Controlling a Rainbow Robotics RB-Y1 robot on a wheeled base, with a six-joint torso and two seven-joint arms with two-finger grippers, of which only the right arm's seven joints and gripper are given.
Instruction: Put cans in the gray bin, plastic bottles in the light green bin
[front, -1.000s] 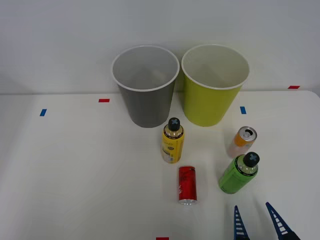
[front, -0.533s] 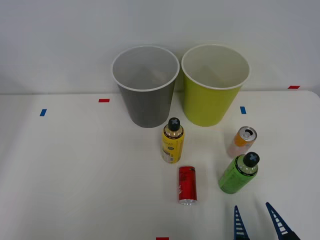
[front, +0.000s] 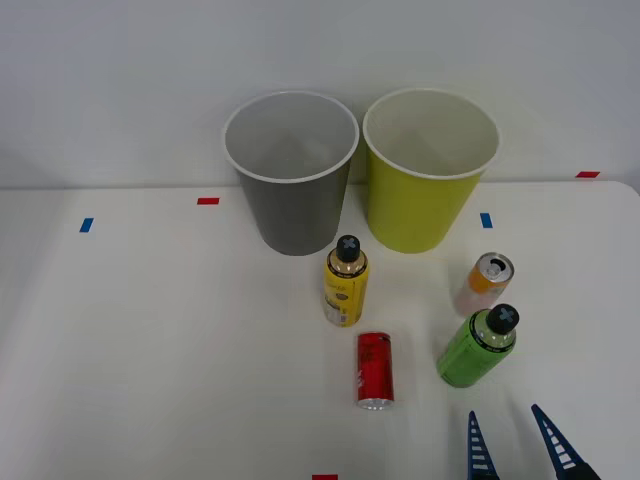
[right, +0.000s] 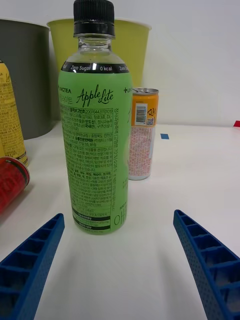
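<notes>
While its two blue ribbed fingers stood spread wide apart and held nothing, the right gripper (front: 518, 440) hung low at the near edge of the white counter (front: 150, 350). Straight ahead of it, left of centre between the fingers but not yet touched, stood the green bottle (right: 95, 125) with its black screw cap, upright. It appeared empty and clear at the neck, so it would likely be light, thin-walled and a little slippery, and easy to tip; a hold around the labelled middle of its body looked the safest choice. Just beyond the bottle and slightly to the robot's right stood the orange can (front: 485, 283), upright, silver top showing. To the robot's left lay the red can (front: 375, 369) on its side, and past that the yellow bottle (front: 345, 283) stood upright. At the back of the counter the gray bin (front: 291, 172) and the light green bin (front: 430, 170) sat side by side, nearly touching, both seemingly empty. The green bottle belonged in the light green bin.
</notes>
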